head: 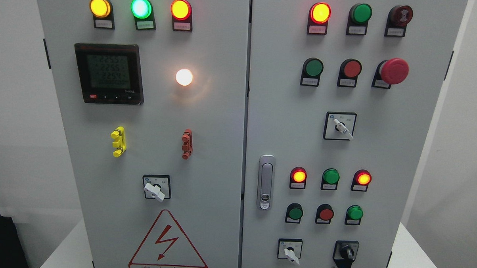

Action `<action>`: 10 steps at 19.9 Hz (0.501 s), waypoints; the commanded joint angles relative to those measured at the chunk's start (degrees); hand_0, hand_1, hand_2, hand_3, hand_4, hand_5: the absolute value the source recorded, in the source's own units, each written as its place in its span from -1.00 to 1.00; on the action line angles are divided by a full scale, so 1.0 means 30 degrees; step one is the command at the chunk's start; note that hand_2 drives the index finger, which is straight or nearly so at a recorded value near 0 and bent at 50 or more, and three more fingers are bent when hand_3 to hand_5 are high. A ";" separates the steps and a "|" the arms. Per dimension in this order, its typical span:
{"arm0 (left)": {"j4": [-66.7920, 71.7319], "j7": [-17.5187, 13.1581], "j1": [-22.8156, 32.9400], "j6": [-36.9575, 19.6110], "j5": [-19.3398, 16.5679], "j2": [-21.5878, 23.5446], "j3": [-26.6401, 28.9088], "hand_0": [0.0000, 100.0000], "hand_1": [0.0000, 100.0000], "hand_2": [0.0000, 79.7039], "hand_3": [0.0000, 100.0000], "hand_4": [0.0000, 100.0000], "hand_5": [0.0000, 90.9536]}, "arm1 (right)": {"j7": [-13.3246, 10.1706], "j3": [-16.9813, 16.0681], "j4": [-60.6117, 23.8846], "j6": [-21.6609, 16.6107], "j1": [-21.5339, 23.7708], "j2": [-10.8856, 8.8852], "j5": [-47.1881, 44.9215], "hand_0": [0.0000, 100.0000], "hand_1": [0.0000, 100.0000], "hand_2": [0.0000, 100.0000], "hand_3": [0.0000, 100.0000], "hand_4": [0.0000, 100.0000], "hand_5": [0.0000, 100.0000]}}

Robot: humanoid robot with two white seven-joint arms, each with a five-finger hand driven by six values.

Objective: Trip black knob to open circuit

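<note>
From my seat, the head camera shows neither of the robot's hands, so I cannot tell whether the fingers are released, clenched or grasping anything. Lowest in view on the right door sits the black knob (346, 253), at the bottom of the cabinet (207, 109), with its handle pointing roughly straight down; to its left on the same row is a white selector switch (290, 251) with its lever angled toward the lower right. On the left door at the bottom edge I see the red warning triangle (168, 246) with a lightning bolt, and above it another white selector (156, 188). Moving up the right door, there is a row of small green, red and green buttons, then three lamps above them, the outer two lit red-orange. The silver door latch (266, 181) stands beside these, just right of the seam between the doors. Higher up is a third white switch (340, 125), then the red mushroom stop button (393, 70) at the right. On the left door I see a yellow clip (118, 141), a red clip (187, 143), a glowing white lamp (184, 77) and the dark meter display (109, 73). Lit lamps line the top of both doors.
</note>
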 commanded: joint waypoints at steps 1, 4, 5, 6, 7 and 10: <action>-0.0004 0.0004 -0.0046 -0.0028 0.0045 -0.0030 0.0024 -0.76 -0.22 -1.00 -1.00 -1.00 -1.00 | 0.0150 -0.0246 -0.0054 -0.0116 0.0045 0.0036 -0.0099 -0.66 -0.02 -1.00 -1.00 -1.00 -1.00; -0.0004 0.0004 -0.0046 -0.0028 0.0045 -0.0030 0.0024 -0.76 -0.22 -1.00 -1.00 -1.00 -1.00 | 0.0150 -0.0336 -0.0025 -0.0116 0.0045 0.0036 -0.0128 -0.66 -0.02 -1.00 -1.00 -1.00 -1.00; -0.0004 0.0004 -0.0046 -0.0028 0.0045 -0.0030 0.0024 -0.76 -0.22 -1.00 -1.00 -1.00 -1.00 | 0.0150 -0.0307 -0.0054 -0.0116 0.0045 0.0036 -0.0129 -0.65 -0.01 -1.00 -1.00 -1.00 -1.00; -0.0004 0.0004 -0.0046 -0.0028 0.0045 -0.0030 0.0024 -0.76 -0.22 -1.00 -1.00 -1.00 -1.00 | 0.0150 -0.0335 -0.0112 -0.0116 0.0074 0.0036 -0.0129 -0.65 -0.01 -1.00 -1.00 -1.00 -1.00; -0.0004 0.0004 -0.0046 -0.0028 0.0045 -0.0030 0.0024 -0.76 -0.22 -1.00 -1.00 -1.00 -1.00 | 0.0150 -0.0336 -0.0171 -0.0174 0.0075 0.0036 -0.0129 -0.65 -0.01 -1.00 -1.00 -1.00 -1.00; -0.0004 0.0004 -0.0046 -0.0028 0.0045 -0.0030 0.0024 -0.76 -0.22 -1.00 -1.00 -1.00 -1.00 | 0.0121 -0.0510 -0.0667 -0.0204 0.0162 0.0036 -0.0129 -0.65 -0.01 -1.00 -1.00 -1.00 -1.00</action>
